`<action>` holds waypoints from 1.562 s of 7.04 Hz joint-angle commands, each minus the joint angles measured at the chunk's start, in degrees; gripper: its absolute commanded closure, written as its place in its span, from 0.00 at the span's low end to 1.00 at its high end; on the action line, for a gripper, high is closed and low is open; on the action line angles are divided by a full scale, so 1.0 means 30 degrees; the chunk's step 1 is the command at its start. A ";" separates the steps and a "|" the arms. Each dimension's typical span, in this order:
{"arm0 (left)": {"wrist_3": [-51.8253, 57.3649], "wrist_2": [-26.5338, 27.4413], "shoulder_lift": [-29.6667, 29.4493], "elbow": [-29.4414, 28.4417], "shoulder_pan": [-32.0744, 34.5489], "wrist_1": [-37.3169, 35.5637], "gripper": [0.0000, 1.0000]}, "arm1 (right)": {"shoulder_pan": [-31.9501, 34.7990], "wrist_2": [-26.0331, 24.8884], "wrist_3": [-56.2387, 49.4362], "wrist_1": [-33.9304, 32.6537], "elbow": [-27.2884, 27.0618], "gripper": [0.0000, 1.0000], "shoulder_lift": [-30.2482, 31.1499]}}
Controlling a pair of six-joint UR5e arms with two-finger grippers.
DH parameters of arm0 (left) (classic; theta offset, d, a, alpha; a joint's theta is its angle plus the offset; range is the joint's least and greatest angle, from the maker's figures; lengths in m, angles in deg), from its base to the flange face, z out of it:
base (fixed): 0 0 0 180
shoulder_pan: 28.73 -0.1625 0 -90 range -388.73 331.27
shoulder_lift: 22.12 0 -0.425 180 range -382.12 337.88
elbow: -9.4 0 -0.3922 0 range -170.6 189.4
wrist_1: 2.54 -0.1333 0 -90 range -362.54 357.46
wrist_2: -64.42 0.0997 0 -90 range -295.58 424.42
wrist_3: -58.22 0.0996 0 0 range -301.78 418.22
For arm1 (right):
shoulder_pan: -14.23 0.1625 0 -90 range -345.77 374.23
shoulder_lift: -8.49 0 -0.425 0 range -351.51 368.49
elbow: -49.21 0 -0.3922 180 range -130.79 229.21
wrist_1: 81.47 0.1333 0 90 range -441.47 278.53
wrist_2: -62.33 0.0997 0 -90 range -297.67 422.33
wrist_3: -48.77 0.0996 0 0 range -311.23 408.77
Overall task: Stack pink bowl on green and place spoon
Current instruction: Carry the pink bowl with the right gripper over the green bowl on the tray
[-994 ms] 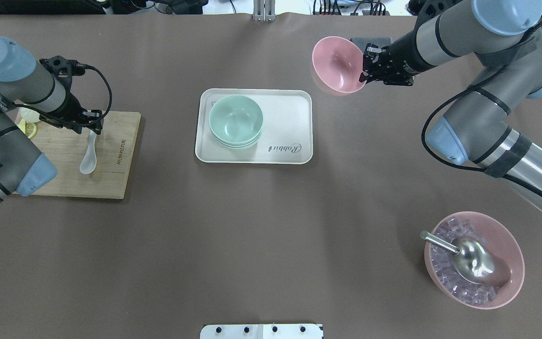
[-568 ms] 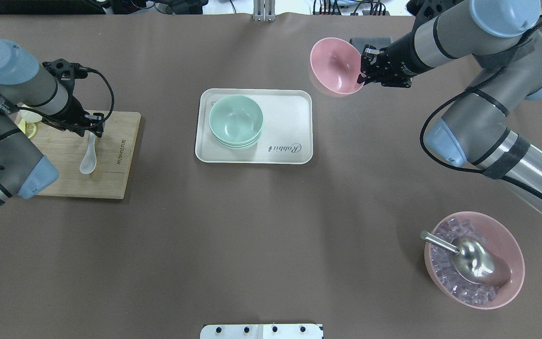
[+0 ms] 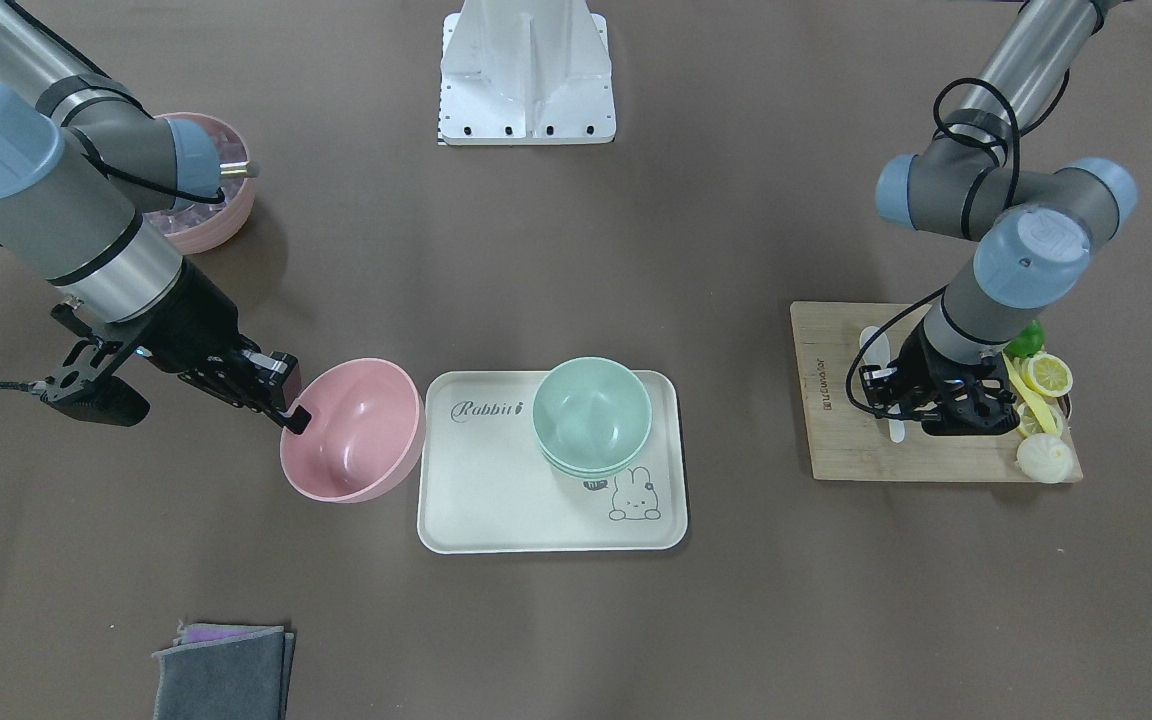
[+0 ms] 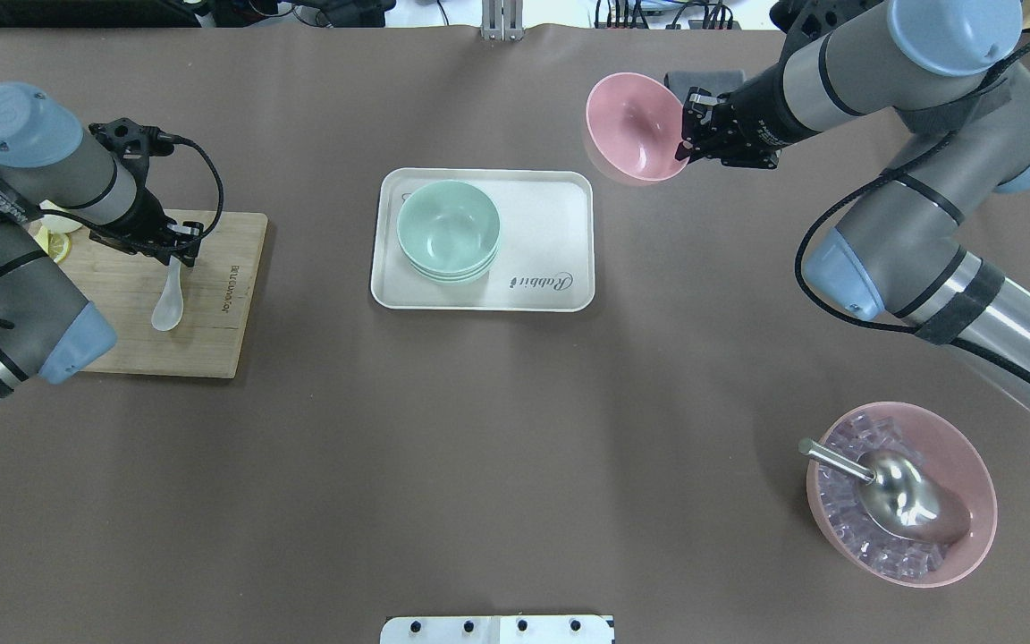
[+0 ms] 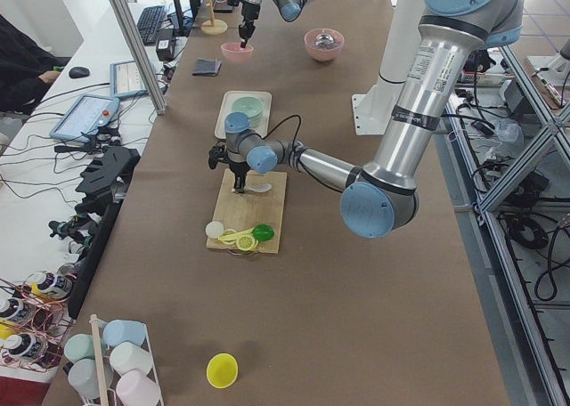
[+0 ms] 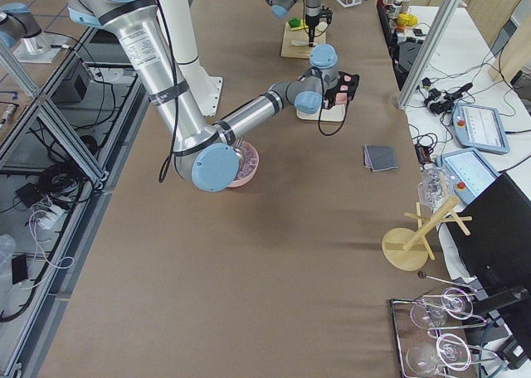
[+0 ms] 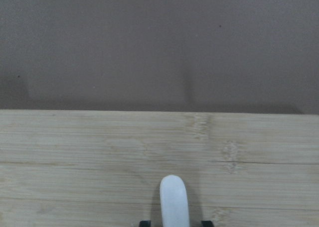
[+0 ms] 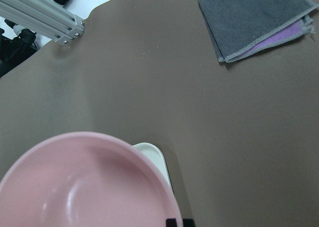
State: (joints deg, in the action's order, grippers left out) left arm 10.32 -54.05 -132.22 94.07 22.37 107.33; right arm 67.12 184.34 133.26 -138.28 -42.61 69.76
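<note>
Right gripper (image 4: 683, 146), clamped on the raised pink bowl (image 4: 631, 125), is not yet over the green bowl (image 4: 448, 224). Left gripper (image 4: 177, 257), jaws apart, straddles the spoon (image 4: 166, 309) near the table (image 4: 479, 447) left edge.

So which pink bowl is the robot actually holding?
The empty pink bowl beside the white tray, pinched at its rim by the right fingers. The other pink bowl holds ice and a metal scoop.

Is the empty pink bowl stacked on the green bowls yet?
Off. The right tool holds the pink bowl by its rim beside the tray, apart from the green bowls.
</note>
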 commanded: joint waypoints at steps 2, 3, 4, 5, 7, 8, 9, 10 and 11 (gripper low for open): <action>0.0029 -0.0061 0.0370 0.1187 0.0074 -0.0464 1.00 | -0.0083 -0.0004 0.0253 0.0010 -0.0304 1.00 -0.0002; 0.0145 -0.0294 0.0690 0.2035 0.0278 -0.0730 1.00 | -0.0083 -0.0004 0.0340 0.0010 -0.0478 1.00 -0.0031; 0.0291 -0.0731 0.0607 0.3204 0.0483 -0.2154 1.00 | -0.0083 -0.0004 0.0486 -0.0019 -0.0451 1.00 -0.0235; 0.0351 -0.1287 0.0432 0.4462 0.1152 -0.3415 1.00 | -0.0199 -0.0004 0.0488 -0.0019 -0.0363 1.00 -0.0295; 0.0322 -0.2227 0.0401 0.5002 0.1627 -0.3516 1.00 | -0.1364 -0.2100 0.0516 -0.0019 0.0248 1.00 -0.1139; 0.0322 -0.2230 0.0372 0.5002 0.1714 -0.3516 1.00 | -0.1662 -0.2374 0.0981 0.0010 0.0717 1.00 -0.1928; 0.0322 -0.2259 0.0371 0.5002 0.1744 -0.3458 1.00 | -0.2071 -0.2435 0.1682 0.0010 0.0838 1.00 -0.2487; 0.0322 -0.2259 0.0342 0.5002 0.1774 -0.3428 1.00 | -0.2597 -0.2929 0.1776 0.0010 0.0955 1.00 -0.3043; 0.0322 -0.2259 0.0342 0.4973 0.1774 -0.3399 1.00 | -0.3067 -0.3340 0.1922 0.0039 0.1449 1.00 -0.3745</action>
State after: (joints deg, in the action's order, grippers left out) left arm 11.29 -60.80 -131.15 109.04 27.64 97.03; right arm 59.63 175.78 138.36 -138.23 -39.58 60.87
